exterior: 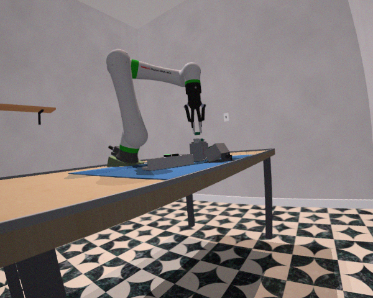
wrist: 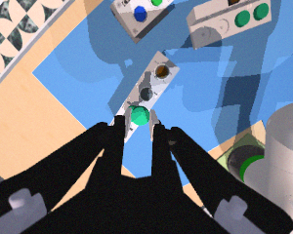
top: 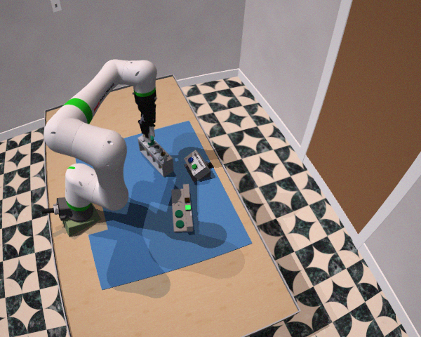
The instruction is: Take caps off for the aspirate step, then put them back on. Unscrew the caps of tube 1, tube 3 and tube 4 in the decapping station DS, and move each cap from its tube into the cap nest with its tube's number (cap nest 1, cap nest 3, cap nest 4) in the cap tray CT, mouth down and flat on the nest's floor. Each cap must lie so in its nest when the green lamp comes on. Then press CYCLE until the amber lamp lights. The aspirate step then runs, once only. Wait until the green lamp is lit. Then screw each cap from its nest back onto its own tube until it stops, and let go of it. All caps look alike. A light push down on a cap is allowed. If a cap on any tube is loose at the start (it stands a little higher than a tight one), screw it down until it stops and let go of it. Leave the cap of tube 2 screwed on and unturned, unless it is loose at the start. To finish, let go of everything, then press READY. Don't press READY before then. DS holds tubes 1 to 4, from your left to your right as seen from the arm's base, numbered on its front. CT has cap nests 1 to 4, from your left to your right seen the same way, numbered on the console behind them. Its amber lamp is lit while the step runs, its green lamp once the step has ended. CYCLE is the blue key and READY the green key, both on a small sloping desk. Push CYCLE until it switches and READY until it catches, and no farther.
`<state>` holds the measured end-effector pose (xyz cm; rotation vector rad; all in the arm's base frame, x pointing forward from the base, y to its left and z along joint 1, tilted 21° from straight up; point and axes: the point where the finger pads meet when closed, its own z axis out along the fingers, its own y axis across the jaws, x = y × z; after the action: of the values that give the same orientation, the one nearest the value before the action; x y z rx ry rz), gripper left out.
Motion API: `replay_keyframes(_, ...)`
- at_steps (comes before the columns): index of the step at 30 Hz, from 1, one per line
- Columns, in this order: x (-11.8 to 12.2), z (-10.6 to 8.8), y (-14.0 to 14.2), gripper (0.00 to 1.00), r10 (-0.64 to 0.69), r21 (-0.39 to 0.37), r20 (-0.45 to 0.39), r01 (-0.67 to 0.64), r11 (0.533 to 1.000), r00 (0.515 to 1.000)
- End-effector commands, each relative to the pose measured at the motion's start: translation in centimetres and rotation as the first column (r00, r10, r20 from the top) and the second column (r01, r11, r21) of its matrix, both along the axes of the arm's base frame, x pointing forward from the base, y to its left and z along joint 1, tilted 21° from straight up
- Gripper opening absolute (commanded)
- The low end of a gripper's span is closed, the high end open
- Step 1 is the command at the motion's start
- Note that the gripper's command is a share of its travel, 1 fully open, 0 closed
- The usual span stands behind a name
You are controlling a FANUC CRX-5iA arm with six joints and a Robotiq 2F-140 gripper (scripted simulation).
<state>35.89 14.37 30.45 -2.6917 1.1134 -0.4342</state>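
My gripper [top: 151, 137] is shut on a green cap [wrist: 139, 115] and holds it a short way above the far-left end of the grey decapping station [top: 155, 154]. The side view shows a gap between the cap [exterior: 197, 131] and the station [exterior: 198, 149]. Two tubes [wrist: 161, 71] [wrist: 146, 93] toward the station's other end stand open. A green sliver [wrist: 129, 108] shows just behind the held cap; the tubes under my fingers are hidden. The cap tray [top: 182, 208] holds two green caps [top: 179, 213] [top: 179, 223] in its near nests. Its green lamp [top: 187, 207] is lit.
The sloping key desk [top: 197, 165] stands right of the station, with the blue key [top: 191, 159] and the green key [top: 194, 166]. All stand on a blue mat [top: 160, 203] on the wooden table. My arm's base [top: 78, 213] is at the table's left edge.
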Motion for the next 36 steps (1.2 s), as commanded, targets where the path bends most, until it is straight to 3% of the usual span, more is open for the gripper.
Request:
replay_keyframes(1,-0.3,0.1,3.2,0.0,-0.005,-0.005,0.004,0.005,1.0,1.0)
replay_keyframes(5,-0.4,0.1,4.0,0.0,-0.005,-0.005,0.004,0.005,1.0,1.0)
replay_keyframes(9,-0.8,0.1,6.9,0.0,-0.005,-0.005,0.004,0.005,1.0,1.0)
replay_keyframes(17,-0.8,0.1,6.9,0.0,-0.005,-0.005,0.004,0.005,1.0,1.0)
replay_keyframes(27,0.0,-2.1,7.0,0.0,-0.005,-0.005,0.004,0.005,1.0,1.0)
replay_keyframes(36,0.1,-2.2,7.0,0.0,-0.005,-0.005,0.004,0.005,1.0,1.0)
